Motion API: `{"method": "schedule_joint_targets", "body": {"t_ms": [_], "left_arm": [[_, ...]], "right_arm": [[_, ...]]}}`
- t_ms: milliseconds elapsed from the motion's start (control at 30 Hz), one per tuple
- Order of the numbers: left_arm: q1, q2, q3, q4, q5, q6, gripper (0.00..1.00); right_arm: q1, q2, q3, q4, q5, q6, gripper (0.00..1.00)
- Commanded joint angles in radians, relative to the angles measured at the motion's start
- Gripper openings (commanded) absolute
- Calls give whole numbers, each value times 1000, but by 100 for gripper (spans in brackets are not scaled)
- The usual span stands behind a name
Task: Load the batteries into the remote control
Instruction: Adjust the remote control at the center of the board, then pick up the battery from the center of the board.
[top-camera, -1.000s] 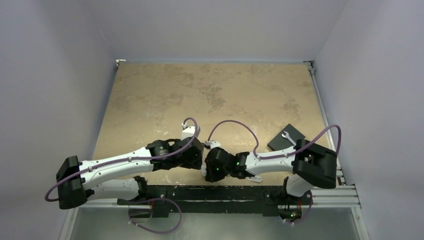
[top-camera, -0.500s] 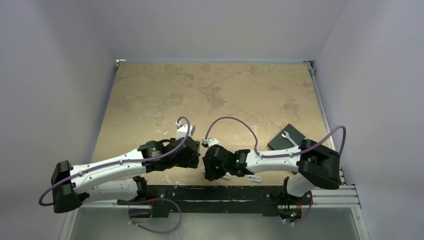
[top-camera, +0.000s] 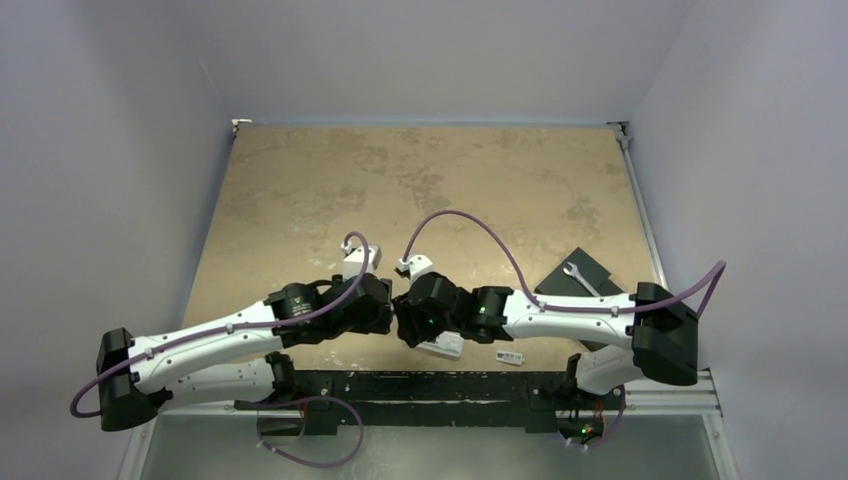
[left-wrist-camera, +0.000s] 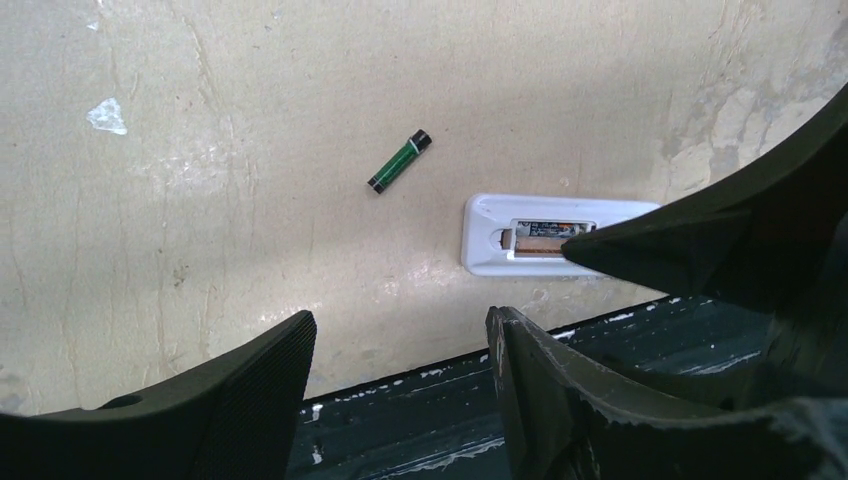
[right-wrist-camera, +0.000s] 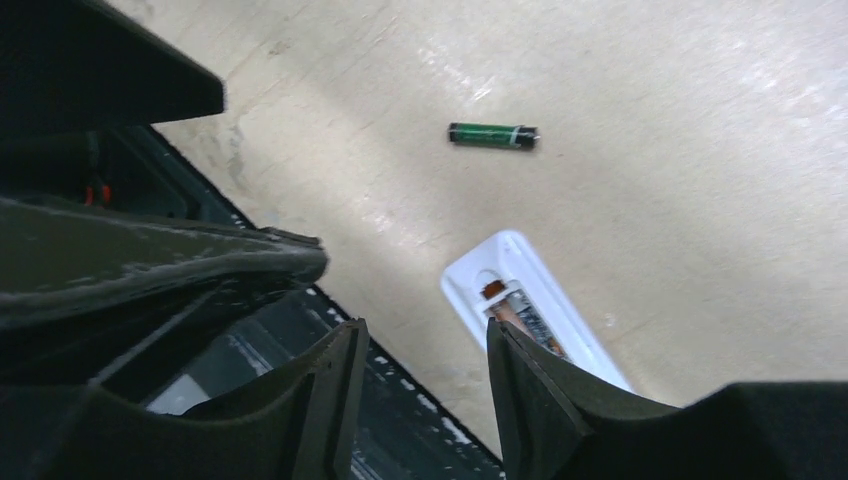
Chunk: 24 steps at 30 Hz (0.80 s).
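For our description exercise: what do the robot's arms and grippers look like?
The left arm and right arm have white tube-like links and chunky black joints. A purple cable loops along each. A small green light glows near the right wrist. The left gripper and right gripper each have two black wedge-shaped fingers, the left ones finely ribbed inside.

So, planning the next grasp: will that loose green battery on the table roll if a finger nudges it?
Probably: the green battery is a smooth cylinder lying on its side on the flat table, so a sideways nudge would likely roll it. It looks rigid and, being small, probably light.
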Motion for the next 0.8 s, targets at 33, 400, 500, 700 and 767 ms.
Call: {"method": "schedule_joint_targets", "body": {"t_ms": [33, 400, 500, 700, 767], "left_arm": [[8, -48, -4, -40, -46, -25, 63], [8, -178, 14, -95, -84, -53, 64], [8, -210, 28, -101, -94, -42, 64], [8, -245, 85, -114, -84, 26, 65], [8, -266, 102, -113, -99, 51, 66]], "right_arm": [[-39, 12, 80, -68, 83, -142, 56], [-150, 39, 122, -3, -63, -383, 61], [-171, 47, 127, 24, -130, -440, 61], [-177, 83, 161, 8, -215, -604, 62], [-177, 105, 173, 2, -233, -662, 63]]}}
